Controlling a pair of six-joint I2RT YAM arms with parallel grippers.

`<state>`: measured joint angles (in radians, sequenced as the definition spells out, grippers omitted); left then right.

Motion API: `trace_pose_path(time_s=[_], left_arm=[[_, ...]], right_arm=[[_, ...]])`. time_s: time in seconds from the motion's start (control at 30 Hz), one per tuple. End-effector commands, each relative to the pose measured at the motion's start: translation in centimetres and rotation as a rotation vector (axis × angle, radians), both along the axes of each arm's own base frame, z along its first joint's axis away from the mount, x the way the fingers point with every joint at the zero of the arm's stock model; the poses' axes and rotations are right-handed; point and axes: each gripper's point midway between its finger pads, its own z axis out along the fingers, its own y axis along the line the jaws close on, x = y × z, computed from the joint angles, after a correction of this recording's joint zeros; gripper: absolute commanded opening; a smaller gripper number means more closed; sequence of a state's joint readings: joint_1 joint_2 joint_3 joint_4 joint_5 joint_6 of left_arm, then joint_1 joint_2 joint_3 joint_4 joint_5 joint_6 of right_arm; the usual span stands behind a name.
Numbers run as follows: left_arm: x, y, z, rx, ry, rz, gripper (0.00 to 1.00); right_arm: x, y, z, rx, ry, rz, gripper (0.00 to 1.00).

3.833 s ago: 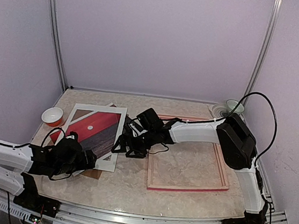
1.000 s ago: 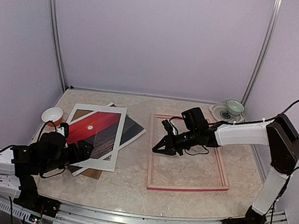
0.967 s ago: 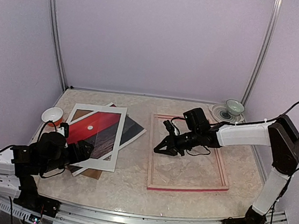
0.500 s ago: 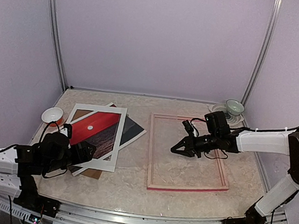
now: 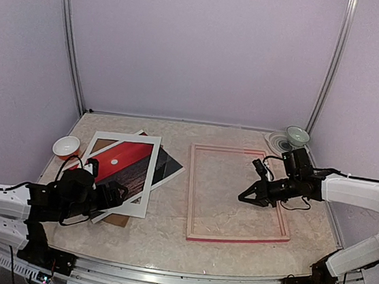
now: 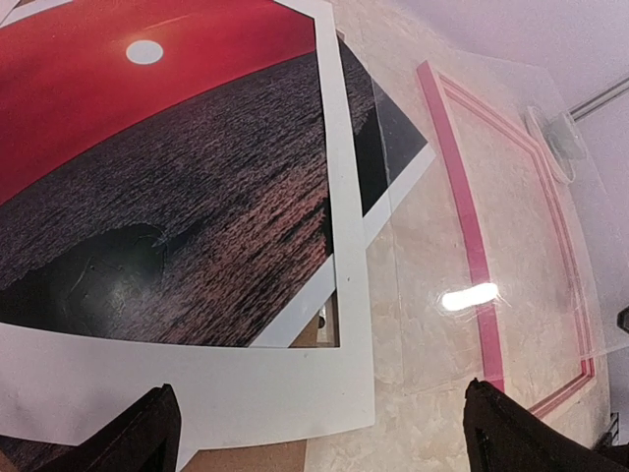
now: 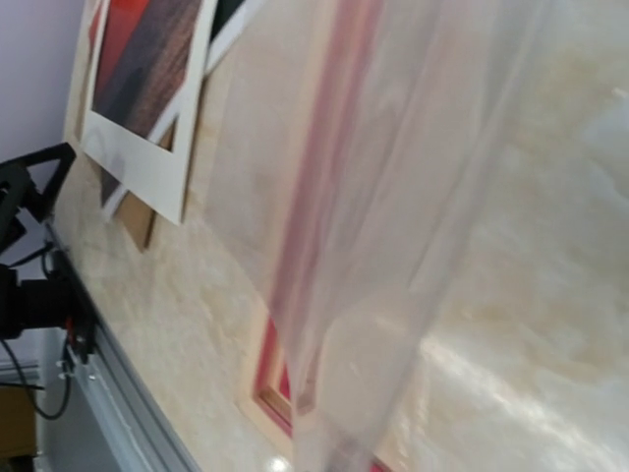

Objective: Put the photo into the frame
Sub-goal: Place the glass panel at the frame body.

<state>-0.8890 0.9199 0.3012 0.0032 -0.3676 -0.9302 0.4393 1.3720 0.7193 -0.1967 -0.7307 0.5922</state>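
Left wrist: photo point(image 6: 147, 197) lies just ahead of left tool point(image 6: 319, 418).

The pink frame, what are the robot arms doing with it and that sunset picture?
The right gripper is shut, apparently pinching a clear sheet that lies across the pink frame. The photo is off to the left under a white mat, not yet in the frame. The left gripper hovers open by the mat's near corner.
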Motion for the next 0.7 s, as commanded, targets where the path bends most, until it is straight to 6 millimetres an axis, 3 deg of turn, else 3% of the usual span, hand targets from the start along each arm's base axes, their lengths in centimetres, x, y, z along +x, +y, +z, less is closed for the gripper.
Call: trace_pose_path(time_s=[0.0,0.37,0.67], left_arm=[[0.6,-2.0,1.9,-0.046,-0.042,-0.046,0.99],[1.4,-6.7,2.4,-0.034,-0.034,-0.117,0.99],[2.6,-12.2,0.8,0.018,0.007,-0.196,0.99]], right_arm=[[-1.3,-2.3,-0.8,-0.066,-0.009,-0.001,0.0],[-1.9,-5.3,-0.9,-0.209,-0.045,-0.05,0.0],[-1.8,-8.0,-1.0,-0.317,-0.044,-0.124,0.0]])
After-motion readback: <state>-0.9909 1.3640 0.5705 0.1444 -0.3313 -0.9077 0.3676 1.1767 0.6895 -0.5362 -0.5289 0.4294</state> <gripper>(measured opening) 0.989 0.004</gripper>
